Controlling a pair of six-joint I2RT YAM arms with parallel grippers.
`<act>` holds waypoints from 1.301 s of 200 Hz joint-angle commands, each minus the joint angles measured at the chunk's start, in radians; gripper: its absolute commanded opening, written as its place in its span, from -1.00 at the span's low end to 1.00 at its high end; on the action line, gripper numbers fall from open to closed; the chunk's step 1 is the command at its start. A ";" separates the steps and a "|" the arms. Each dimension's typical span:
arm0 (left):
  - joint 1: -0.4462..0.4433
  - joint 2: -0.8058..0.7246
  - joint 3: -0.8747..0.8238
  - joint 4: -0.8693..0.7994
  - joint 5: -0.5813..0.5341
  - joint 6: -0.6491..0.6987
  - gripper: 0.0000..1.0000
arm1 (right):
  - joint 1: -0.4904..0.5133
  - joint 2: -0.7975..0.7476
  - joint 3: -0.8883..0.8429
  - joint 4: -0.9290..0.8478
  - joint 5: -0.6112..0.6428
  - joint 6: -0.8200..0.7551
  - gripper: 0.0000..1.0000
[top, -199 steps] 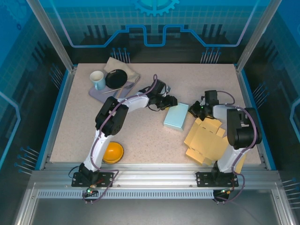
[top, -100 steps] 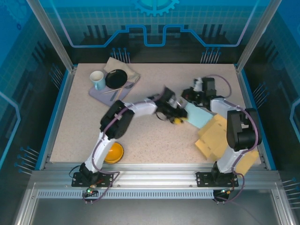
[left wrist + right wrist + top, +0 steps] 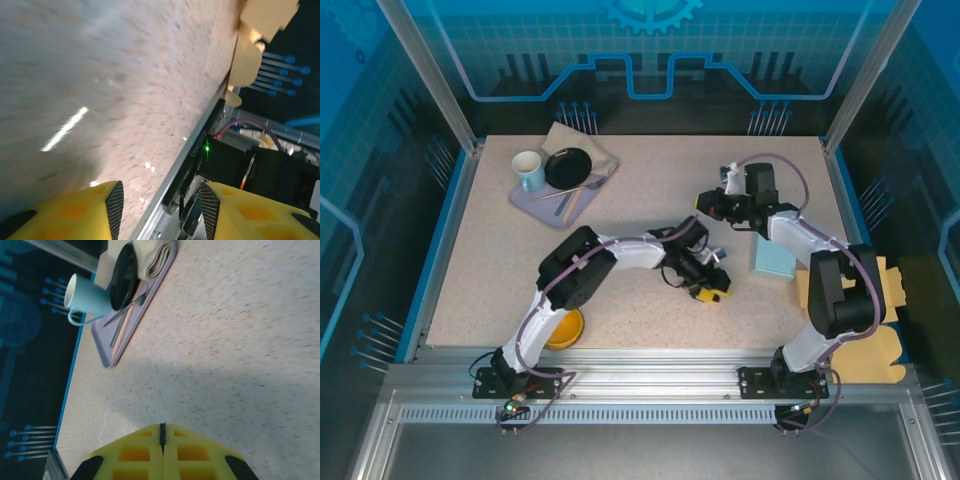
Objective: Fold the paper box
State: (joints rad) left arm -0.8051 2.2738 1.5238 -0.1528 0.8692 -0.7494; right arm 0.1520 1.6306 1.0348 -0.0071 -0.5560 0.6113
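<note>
**Overhead, left-wrist and right-wrist views.** The table [image 3: 640, 215] is a speckled beige surface with blue strips along its left and right edges.

The flat cardboard box blank [image 3: 870, 350] lies unfolded at the near right corner. Part of it overhangs the right edge, partly behind the right arm's lower links. In the left-wrist view its tabs [image 3: 248, 55] project past the surface's edge.

A light blue box [image 3: 775, 258] lies flat close to the right edge, just beside the right forearm.

The left gripper [image 3: 712, 287] reaches across to the centre-right of the surface. Its yellow fingers [image 3: 95, 207] are parted, with nothing between them.

The right gripper [image 3: 706, 203] is turned toward the far centre, its jaws clenched together on nothing [image 3: 161, 432].

A lilac tray [image 3: 532, 205] occupies the far left corner and carries a pale blue mug [image 3: 528, 170], a black bowl [image 3: 568, 167], cutlery [image 3: 578, 188] and a folded cloth [image 3: 582, 140]. A yellow bowl [image 3: 565, 325] sits at the near edge, touching the left arm's lower link.

The far centre and the left side between tray and bowl lie bare.
</note>
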 commanded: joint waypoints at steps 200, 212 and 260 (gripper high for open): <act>0.151 -0.553 -0.294 -0.217 -0.730 0.162 0.08 | -0.517 -0.072 -0.104 -0.447 0.327 -0.030 -0.15; 0.160 -0.553 -0.298 -0.215 -0.723 0.155 0.07 | -0.486 -0.066 -0.116 -0.448 0.332 -0.016 -0.14; 0.216 -0.557 -0.322 -0.210 -0.714 0.095 0.12 | -0.249 -0.120 -0.238 -0.315 0.236 0.205 -0.12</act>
State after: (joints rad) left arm -0.6270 1.7458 1.2339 -0.3500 0.1749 -0.6201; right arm -0.2302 1.5383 0.8764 -0.3756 -0.2291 0.6556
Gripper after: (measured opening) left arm 0.553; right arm 0.438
